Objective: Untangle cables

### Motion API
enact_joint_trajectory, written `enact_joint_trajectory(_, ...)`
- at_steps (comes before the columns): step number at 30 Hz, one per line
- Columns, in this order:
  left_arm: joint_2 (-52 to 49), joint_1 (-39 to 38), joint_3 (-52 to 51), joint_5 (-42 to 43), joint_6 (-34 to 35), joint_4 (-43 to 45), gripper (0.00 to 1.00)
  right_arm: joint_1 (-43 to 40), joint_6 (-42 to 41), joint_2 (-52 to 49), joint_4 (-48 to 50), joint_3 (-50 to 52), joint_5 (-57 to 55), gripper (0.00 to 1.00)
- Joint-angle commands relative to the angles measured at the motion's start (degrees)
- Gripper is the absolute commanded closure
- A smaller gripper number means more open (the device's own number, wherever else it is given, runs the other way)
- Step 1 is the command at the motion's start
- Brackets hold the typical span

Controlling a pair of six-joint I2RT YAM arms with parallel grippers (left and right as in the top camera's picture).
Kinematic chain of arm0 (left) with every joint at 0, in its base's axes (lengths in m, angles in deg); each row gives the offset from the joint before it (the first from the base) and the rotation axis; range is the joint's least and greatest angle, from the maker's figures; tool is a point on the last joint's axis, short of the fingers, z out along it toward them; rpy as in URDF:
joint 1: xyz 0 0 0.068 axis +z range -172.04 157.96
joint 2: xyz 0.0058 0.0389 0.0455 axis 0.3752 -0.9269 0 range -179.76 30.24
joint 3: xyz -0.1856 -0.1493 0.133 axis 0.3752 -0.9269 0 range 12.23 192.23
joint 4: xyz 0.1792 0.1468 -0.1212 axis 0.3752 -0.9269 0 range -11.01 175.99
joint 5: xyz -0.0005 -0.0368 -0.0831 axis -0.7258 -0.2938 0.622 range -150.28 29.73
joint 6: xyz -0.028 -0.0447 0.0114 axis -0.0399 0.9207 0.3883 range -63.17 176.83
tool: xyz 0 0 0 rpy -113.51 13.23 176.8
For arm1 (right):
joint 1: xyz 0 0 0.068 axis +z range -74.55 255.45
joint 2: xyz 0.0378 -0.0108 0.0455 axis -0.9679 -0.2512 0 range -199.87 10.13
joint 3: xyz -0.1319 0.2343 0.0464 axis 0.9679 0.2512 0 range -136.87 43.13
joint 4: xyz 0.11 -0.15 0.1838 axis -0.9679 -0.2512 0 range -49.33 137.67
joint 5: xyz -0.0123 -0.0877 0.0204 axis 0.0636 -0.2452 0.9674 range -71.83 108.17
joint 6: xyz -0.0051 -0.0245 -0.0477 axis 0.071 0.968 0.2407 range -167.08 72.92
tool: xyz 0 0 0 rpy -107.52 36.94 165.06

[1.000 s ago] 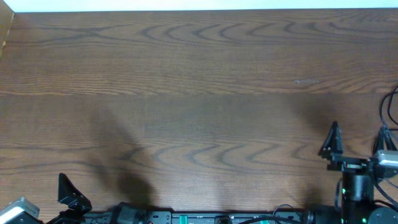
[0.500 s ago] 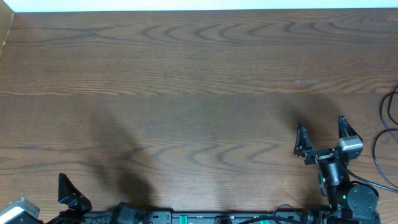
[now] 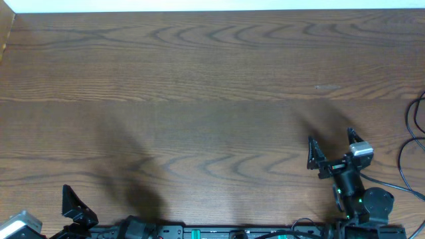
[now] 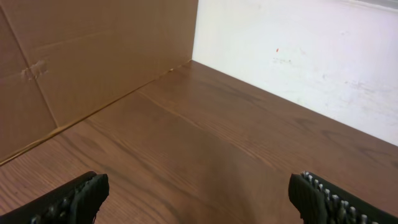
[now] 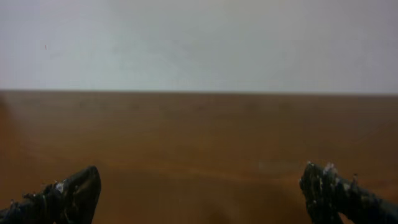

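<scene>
Thin black cables show in the overhead view, along the table's right edge. My right gripper (image 3: 331,143) is open and empty low over the bare wooden table (image 3: 212,99) at the near right; its wrist view (image 5: 199,190) shows only wood between the fingers. My left gripper (image 3: 73,202) sits at the near left edge, only partly in the overhead view. Its wrist view (image 4: 199,199) shows the fingers wide apart with nothing between them.
A thicker black wire (image 3: 413,129) loops at the table's right edge beside the right arm. A cardboard wall (image 4: 93,56) stands along the table's left side and a white wall (image 4: 298,56) along the far side.
My right gripper has moved left and come down, turning as it went. The left gripper has not moved.
</scene>
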Motion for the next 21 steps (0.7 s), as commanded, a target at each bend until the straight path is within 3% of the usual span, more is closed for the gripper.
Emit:
enact_joint_trajectory(1,0.1,0.2,-0.2,-0.3,0.5,-0.2,0.02,0.3,0.4,0.3,-0.2,0.8,0.6,0.01)
enact_joint_trajectory(21,0.1,0.2,-0.2,-0.3,0.5,-0.2,0.02,0.3,0.4,0.3,-0.3,0.8,-0.9,0.01)
